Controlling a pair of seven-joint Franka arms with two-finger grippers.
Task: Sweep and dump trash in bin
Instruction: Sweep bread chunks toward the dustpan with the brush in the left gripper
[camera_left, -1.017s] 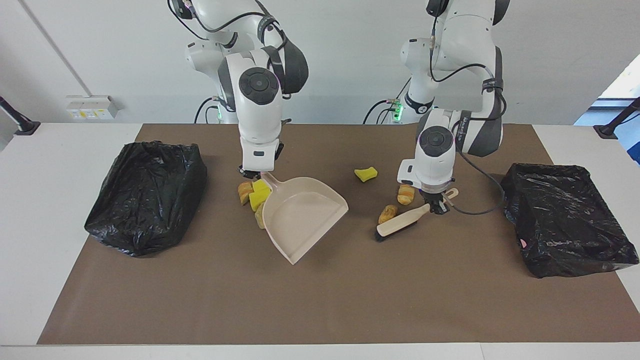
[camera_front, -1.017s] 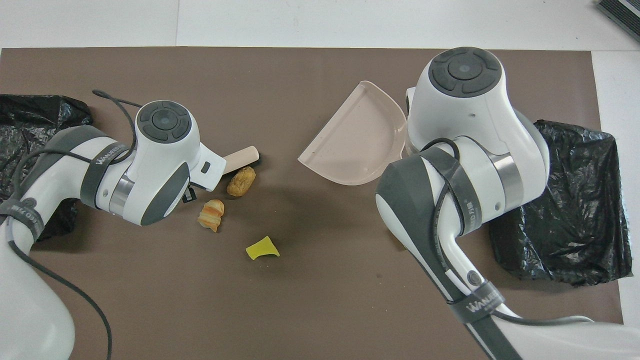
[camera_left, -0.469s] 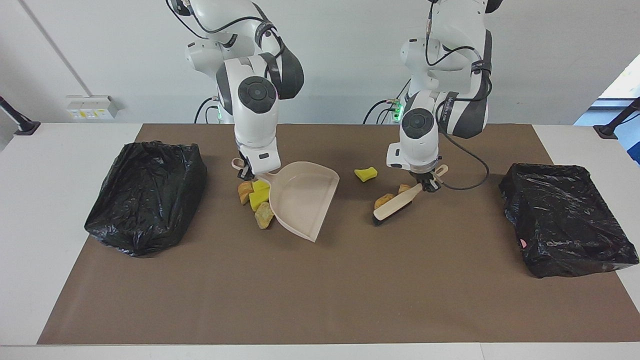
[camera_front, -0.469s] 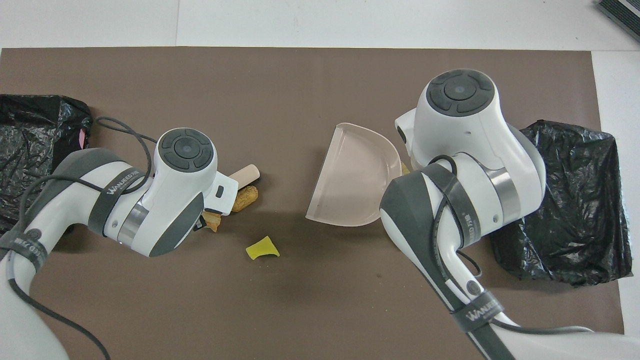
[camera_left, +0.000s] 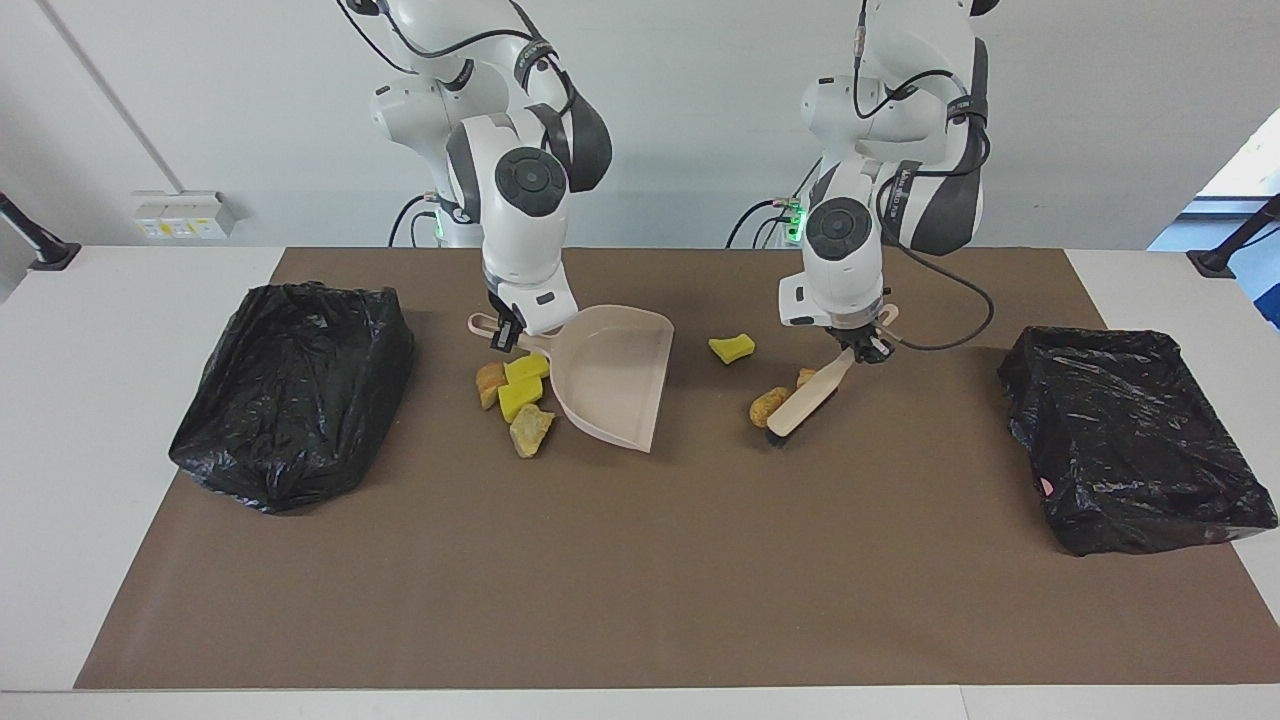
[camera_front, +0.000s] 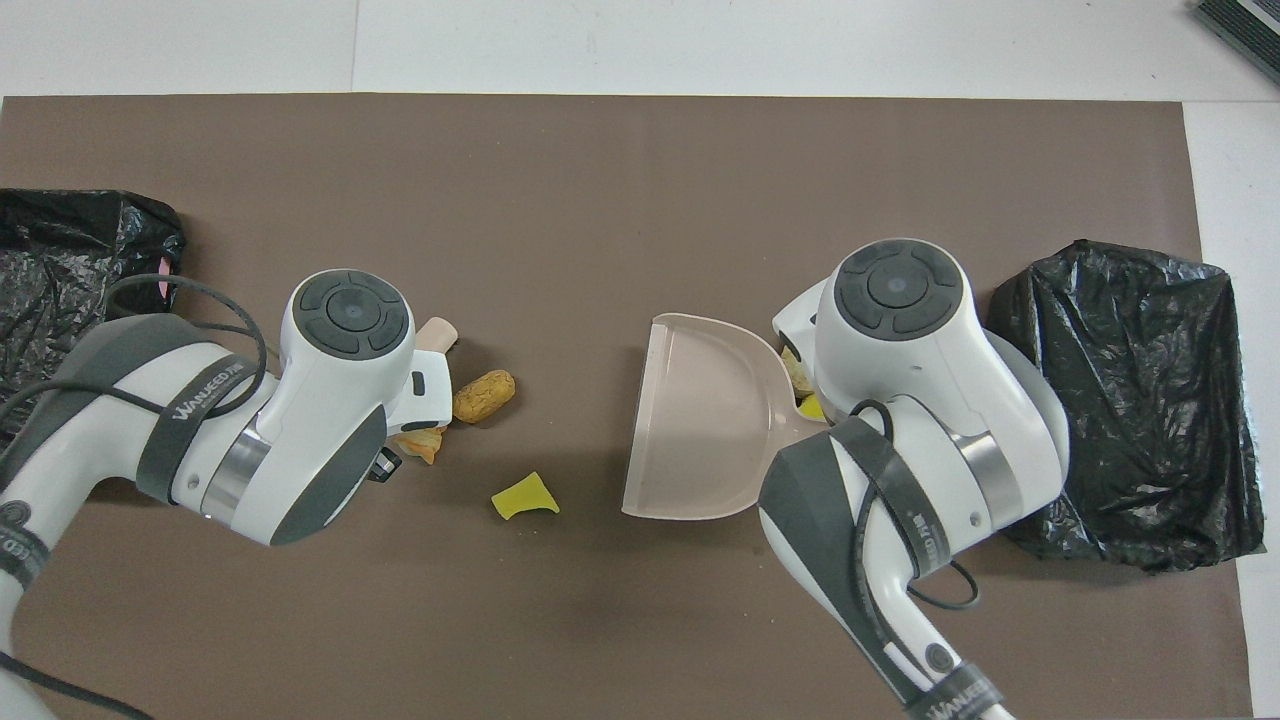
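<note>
Facing view, right end effector: clamped shut on the handle of the beige dustpan, over the desk near the middle.
Facing view, dustpan: its open mouth faced toward the left arm's end of the desk, and nothing lay inside it.
Facing view, left end effector: closed on the handle of the small brush, whose bristles pointed down to the mat.
Facing view, trash: four chunks, yellow and tan, lay bunched against the dustpan's rear wall, toward the right arm's end. Two brown lumps sat just beside the brush. One yellow sponge piece lay alone between dustpan and brush.
Facing view, bins: a black-bagged bin stood at the right arm's end of the desk and another at the left arm's end.
Overhead view, arms: both wrists hid their end effectors and most of the brush.
Overhead view, trash: a brown lump and the yellow piece showed clearly, well apart from the dustpan mouth.
Risk, my judgement: the four chunks sat outside the pan at its closed end, so a sweep toward the mouth would miss them.
Risk, brush: light sponge could skip over or roll past the bristles.
Risk, lip: a raised front edge would let pieces slide underneath.
</note>
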